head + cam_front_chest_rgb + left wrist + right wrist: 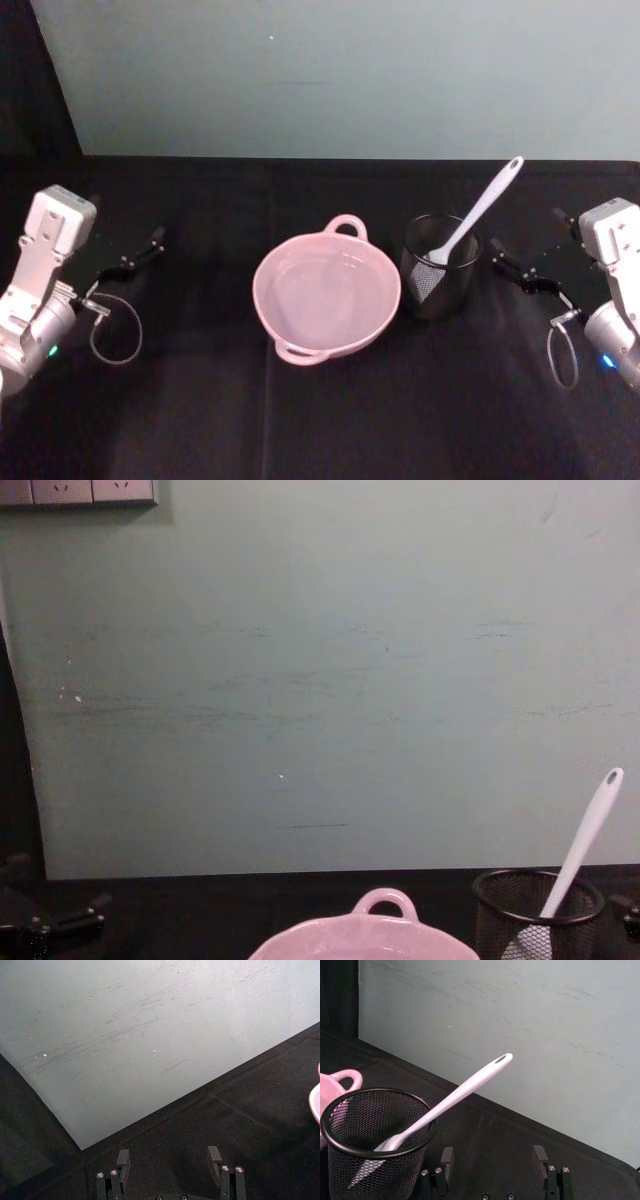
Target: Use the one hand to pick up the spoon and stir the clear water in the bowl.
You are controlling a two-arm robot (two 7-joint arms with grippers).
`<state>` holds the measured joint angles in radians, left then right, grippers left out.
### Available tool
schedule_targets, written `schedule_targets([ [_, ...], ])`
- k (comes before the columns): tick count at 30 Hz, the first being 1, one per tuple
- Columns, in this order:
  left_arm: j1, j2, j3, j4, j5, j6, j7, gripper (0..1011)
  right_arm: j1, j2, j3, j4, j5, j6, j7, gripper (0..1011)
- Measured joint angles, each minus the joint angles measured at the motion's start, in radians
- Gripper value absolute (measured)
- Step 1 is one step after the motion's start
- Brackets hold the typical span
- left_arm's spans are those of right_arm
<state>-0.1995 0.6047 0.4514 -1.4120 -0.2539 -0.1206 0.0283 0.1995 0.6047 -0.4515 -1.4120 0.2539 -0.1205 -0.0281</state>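
- The spoon (478,215) stands scoop-down in a black mesh cup (440,268), its holed handle end leaning up and away toward the wall, on my right side of the table (200,400).
- The pink bowl (258,292) sits just left of the cup at mid-table, with one loop handle facing the wall. The water (325,292) inside is barely a sheen on the glaze.
- My right gripper (493,1157) waits low beside the cup on its far side from the bowl. Its two fingers are spread wide and hold nothing.
- My left gripper (169,1157) is parked well apart at the table's left, also spread wide and empty.
- By my reading the pick-up has not begun: nothing touches the spoon and the water lies unstirred.
- The next move, I judge, falls to the right arm. It should rise to the bare handle above the cup's rim and pinch across the slim shaft. Then it should draw the spoon up along its own lean, so the scoop clears the mesh without tipping the cup toward the bowl.
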Motion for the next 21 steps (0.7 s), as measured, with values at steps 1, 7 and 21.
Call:
schedule_targets([
  [1,0.000,0.000,0.000,0.000,0.000,0.000,0.000,1011,0.000,0.000,0.000,0.000,0.000,0.000,0.000,1003],
  [7,0.000,0.000,0.000,0.000,0.000,0.000,0.000,1011,0.000,0.000,0.000,0.000,0.000,0.000,0.000,1003],
  [21,0.000,0.000,0.000,0.000,0.000,0.000,0.000,1011,0.000,0.000,0.000,0.000,0.000,0.000,0.000,1002],
])
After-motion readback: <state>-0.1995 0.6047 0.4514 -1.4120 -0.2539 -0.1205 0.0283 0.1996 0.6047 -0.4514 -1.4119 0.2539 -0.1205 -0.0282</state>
